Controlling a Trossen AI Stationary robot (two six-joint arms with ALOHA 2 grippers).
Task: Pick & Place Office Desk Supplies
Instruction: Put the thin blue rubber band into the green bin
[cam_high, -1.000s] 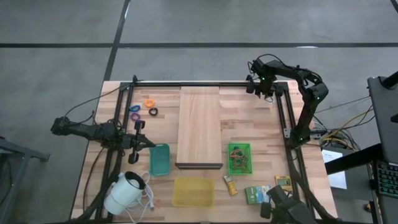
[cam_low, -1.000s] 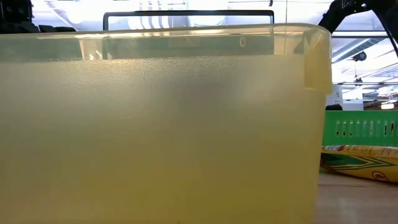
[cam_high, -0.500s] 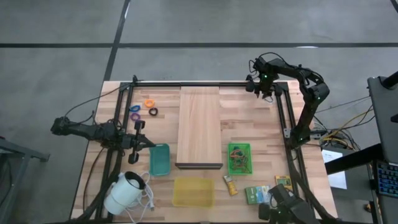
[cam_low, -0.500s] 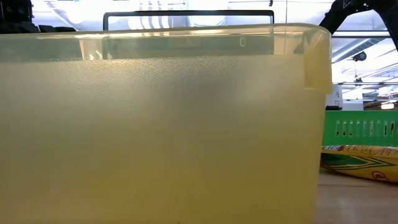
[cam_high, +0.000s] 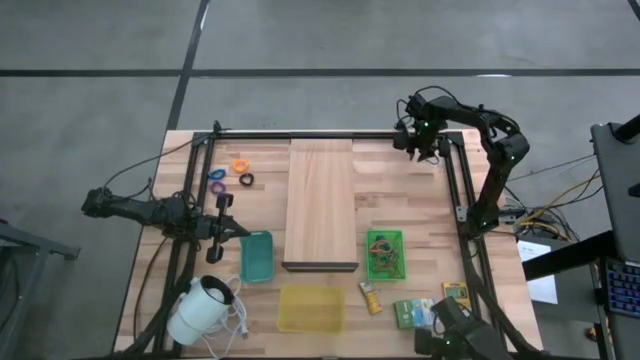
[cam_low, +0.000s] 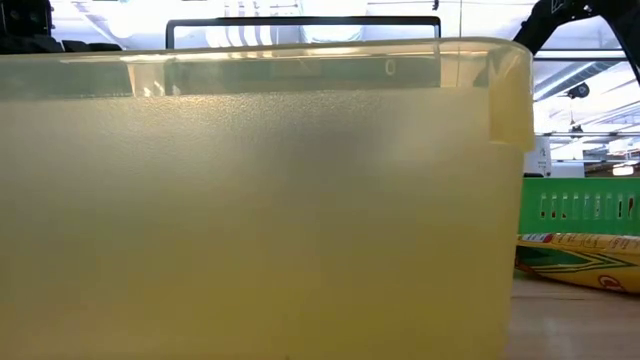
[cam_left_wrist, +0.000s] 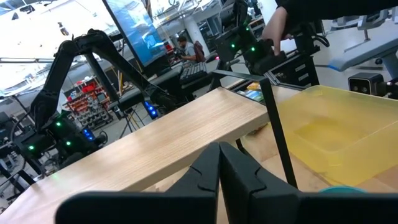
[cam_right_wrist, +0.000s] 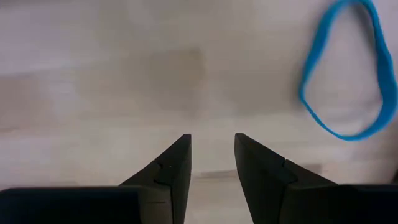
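My right gripper (cam_right_wrist: 212, 155) points down over bare table wood near the far right corner (cam_high: 419, 140), open, with nothing between its fingers. A blue rubber-band loop (cam_right_wrist: 348, 71) lies flat on the wood beside it, apart from the fingers. Orange (cam_high: 239, 165), purple (cam_high: 217, 175) and black (cam_high: 246, 180) rings lie at the far left. Small packets (cam_high: 370, 297) (cam_high: 410, 312) lie at the near right. My left gripper (cam_left_wrist: 219, 168) is shut and level, at the table's left (cam_high: 240, 230), holding nothing.
A long wooden board (cam_high: 321, 203) lies down the middle. A green bin (cam_high: 385, 253) with rubber bands, a teal bin (cam_high: 256, 255) and a yellow bin (cam_high: 311, 307) stand near it. The yellow bin's wall (cam_low: 260, 200) fills the low view. A white corded device (cam_high: 200, 308) sits near left.
My right gripper has tipped a little at the wrist while staying over the same spot at the far right corner; its fingers stay open.
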